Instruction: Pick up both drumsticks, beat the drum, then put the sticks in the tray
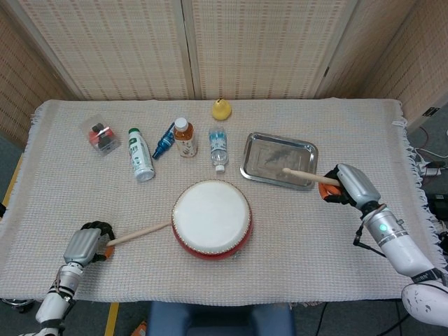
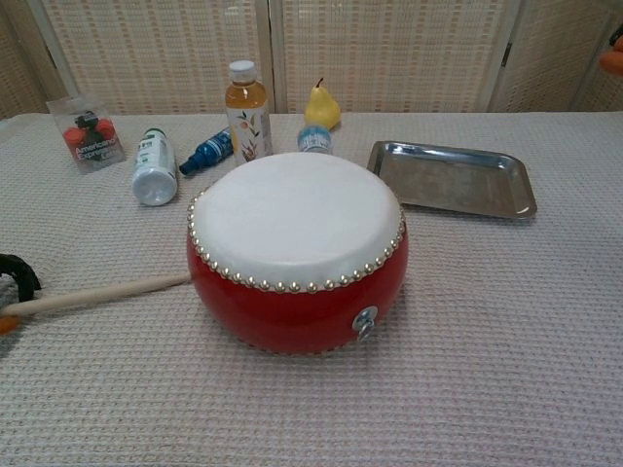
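The left hand (image 1: 84, 245) is clenched round the orange butt of the left drumstick (image 1: 140, 233), whose shaft lies low along the counter (image 1: 315, 238), tip pointing right at the red drum (image 1: 211, 218); the right hand (image 1: 350, 185) grips the right drumstick (image 1: 304, 175), tip over the metal tray (image 1: 278, 159)

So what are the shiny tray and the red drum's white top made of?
The rectangular silver tray looks like polished metal: it is grey and mirrors light. The round red drum has a smooth, matte white top, probably stretched skin or plastic, pinned by small shiny studs.
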{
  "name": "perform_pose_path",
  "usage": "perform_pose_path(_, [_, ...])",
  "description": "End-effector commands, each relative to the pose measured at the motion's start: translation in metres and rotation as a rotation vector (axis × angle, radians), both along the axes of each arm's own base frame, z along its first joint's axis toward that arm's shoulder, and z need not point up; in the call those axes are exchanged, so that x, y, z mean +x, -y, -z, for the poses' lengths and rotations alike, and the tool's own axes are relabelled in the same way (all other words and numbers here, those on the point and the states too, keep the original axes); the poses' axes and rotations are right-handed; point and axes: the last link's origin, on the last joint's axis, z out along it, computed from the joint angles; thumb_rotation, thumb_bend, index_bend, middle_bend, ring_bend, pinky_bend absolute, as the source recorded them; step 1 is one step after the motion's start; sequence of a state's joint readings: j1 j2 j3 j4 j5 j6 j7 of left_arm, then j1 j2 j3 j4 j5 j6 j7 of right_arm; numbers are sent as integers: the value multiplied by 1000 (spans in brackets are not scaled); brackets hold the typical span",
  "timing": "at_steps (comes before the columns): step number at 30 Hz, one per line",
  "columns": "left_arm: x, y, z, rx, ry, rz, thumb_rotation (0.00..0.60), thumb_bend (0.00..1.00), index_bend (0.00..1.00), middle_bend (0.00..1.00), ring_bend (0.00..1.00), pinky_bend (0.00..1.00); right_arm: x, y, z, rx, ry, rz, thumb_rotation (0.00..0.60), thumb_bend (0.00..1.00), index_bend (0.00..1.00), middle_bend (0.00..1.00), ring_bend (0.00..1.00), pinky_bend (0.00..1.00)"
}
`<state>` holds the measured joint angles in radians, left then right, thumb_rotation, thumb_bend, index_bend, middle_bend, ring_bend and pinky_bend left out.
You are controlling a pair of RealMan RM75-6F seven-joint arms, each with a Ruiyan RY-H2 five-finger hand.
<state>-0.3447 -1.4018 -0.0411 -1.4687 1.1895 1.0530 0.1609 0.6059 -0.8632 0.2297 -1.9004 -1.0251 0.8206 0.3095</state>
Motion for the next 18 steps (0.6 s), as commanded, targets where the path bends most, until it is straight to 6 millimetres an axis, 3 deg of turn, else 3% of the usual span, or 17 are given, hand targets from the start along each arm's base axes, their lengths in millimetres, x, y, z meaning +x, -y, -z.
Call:
perform_pose_path(1, [-9, 6, -9, 8, -23, 14, 600, 398, 653, 319, 176, 177, -1, 0, 0, 0, 0, 1, 600, 784, 1000, 1000, 1000, 1000])
perform_pose_path(13, [-52, 14, -41, -32, -24, 60, 600, 397, 684, 332, 178, 139, -5, -4, 1, 1, 18, 12, 600, 784, 1000, 1000, 1000, 1000])
perform_pose_path(15, [-62, 12, -44, -46, -54, 42, 600, 396, 647, 321, 174, 136, -5, -4, 2, 4, 20, 12, 600, 784, 1000, 1000, 1000, 1000])
perform_pose_path(17, [-68, 11, -46, -49, -83, 22, 600, 396, 553, 293, 160, 131, -6, -5, 3, 6, 21, 14, 600, 783, 1000, 1000, 1000, 1000])
perform_pose_path(18, [-68, 11, -47, -49, -85, 12, 600, 394, 455, 266, 145, 128, -6, -5, 3, 5, 21, 15, 600, 784, 1000, 1000, 1000, 1000])
